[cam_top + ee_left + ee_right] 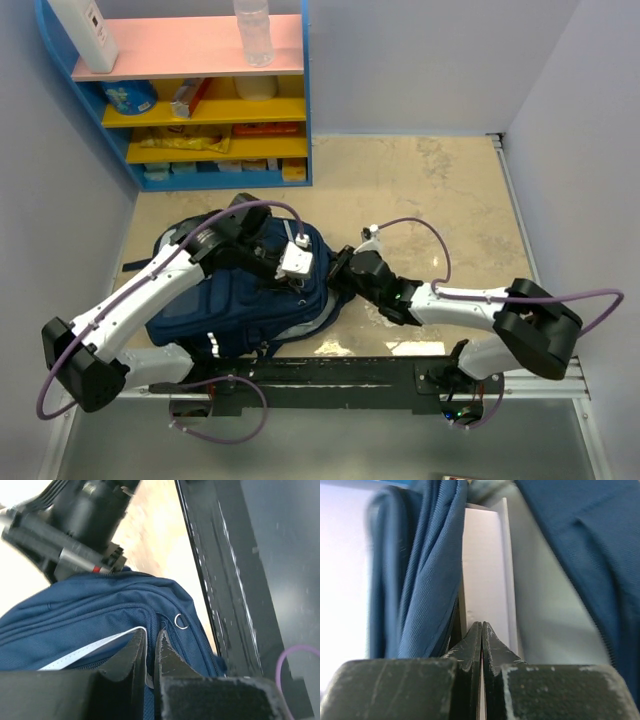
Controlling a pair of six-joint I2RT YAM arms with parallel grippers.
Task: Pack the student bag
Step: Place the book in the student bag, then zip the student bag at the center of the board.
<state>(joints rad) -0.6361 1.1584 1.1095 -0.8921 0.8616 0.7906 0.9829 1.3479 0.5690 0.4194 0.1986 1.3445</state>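
Note:
The student bag, navy blue with grey stripes, lies on the table in front of the left arm. My left gripper is over its right side. In the left wrist view the gripper has its jaws pinched on a fold of the bag beside a zip, near a small metal ring. My right gripper is at the bag's right edge. In the right wrist view it is shut, its tips inside the bag's opening against a flat white item.
A blue shelf unit with pink and yellow shelves stands at the back left, holding a bottle, a white box and packets. Grey walls close in the left and right. The black mounting rail runs along the near edge.

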